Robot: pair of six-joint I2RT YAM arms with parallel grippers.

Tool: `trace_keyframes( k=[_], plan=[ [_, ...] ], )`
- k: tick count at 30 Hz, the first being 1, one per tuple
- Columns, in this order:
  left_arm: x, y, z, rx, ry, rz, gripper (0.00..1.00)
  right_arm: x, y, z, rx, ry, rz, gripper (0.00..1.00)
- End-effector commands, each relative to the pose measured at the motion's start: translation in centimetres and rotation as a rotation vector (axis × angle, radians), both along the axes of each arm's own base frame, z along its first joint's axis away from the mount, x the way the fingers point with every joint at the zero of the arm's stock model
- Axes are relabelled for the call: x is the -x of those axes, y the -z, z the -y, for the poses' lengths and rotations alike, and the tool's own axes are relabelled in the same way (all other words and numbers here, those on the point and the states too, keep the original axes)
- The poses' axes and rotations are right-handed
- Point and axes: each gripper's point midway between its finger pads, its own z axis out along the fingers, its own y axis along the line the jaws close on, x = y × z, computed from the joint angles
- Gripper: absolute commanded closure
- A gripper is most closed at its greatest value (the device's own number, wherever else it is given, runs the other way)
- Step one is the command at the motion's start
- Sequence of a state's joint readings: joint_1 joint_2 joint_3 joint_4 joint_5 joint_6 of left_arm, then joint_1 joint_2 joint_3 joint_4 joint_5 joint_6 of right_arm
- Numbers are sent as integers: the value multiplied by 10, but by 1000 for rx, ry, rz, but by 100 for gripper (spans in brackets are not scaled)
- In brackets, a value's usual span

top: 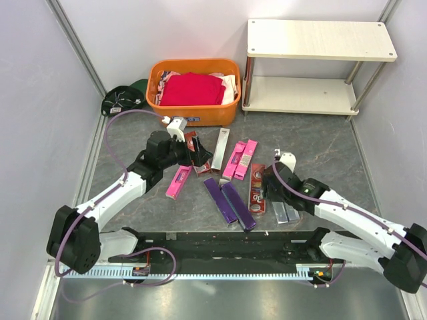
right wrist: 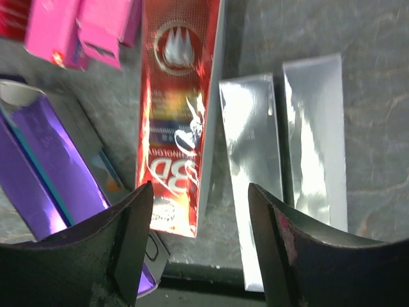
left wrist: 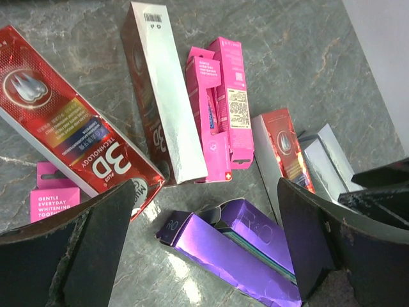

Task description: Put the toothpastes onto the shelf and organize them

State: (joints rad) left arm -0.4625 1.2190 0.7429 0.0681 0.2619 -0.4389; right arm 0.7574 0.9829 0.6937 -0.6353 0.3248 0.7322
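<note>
Toothpaste boxes lie scattered on the grey table: a pink one (top: 179, 181), two purple ones (top: 230, 203), two red ones (top: 257, 190), a silver pair (top: 285, 212), a silver one (top: 221, 148) and a pink pair (top: 240, 159). The cream two-tier shelf (top: 320, 40) stands bare at the back right. My left gripper (top: 199, 156) is open and empty, hovering over the purple boxes (left wrist: 236, 249) in the left wrist view, with a red box (left wrist: 70, 128) to its left. My right gripper (top: 263, 188) is open and empty above a red box (right wrist: 179, 109) and a silver box (right wrist: 252, 141).
An orange basket (top: 195, 119) holding a red cloth (top: 192, 90) stands at the back, left of the shelf. A dark green bundle (top: 123, 99) lies in the back left corner. Pale walls close both sides. A black rail (top: 220, 241) runs along the near edge.
</note>
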Motion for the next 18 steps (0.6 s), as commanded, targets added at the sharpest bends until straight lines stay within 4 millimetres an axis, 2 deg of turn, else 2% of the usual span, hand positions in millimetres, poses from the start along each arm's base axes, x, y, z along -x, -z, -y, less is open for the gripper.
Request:
trace_keyframes(
  k=[1, 9, 18],
  plan=[
    [-8, -15, 2, -3, -5, 50, 0, 18, 18, 13, 96, 82, -55, 32],
    [-5, -11, 2, -5, 3, 47, 0, 25, 28, 35, 246, 135, -64, 32],
    [-5, -5, 3, -4, 7, 35, 0, 32, 59, 30, 212, 118, -108, 32]
  ],
)
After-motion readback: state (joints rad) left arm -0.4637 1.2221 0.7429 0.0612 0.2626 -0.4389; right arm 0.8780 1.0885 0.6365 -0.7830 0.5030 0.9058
